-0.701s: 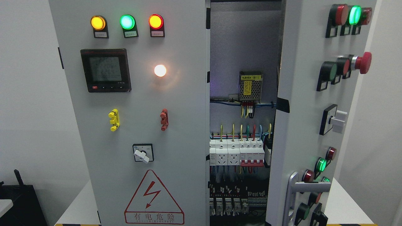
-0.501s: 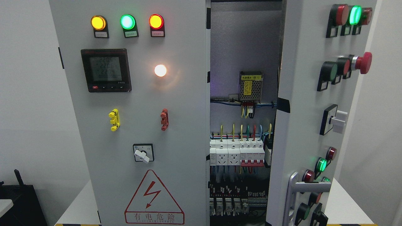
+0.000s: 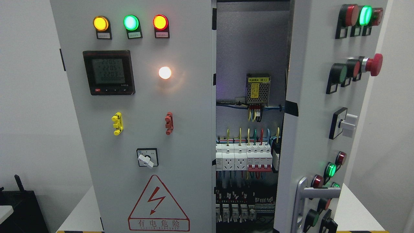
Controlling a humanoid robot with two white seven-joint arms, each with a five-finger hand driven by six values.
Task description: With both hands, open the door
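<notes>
The right door [image 3: 310,106] stands swung out from the cabinet [image 3: 249,38], its handle [image 3: 307,194] near its lower edge, so the breakers [image 3: 245,158] and wiring inside show through the gap. The left door [image 3: 136,113] sits flush (warning triangle [image 3: 158,204] at its bottom edge), probably the half left to pull. Neither hand is in view, so I cannot tell whether they are spread or curled.

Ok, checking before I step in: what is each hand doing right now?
Left hand: not in view, state cannot be told.
Right hand: not in view, state cannot be told.
</notes>
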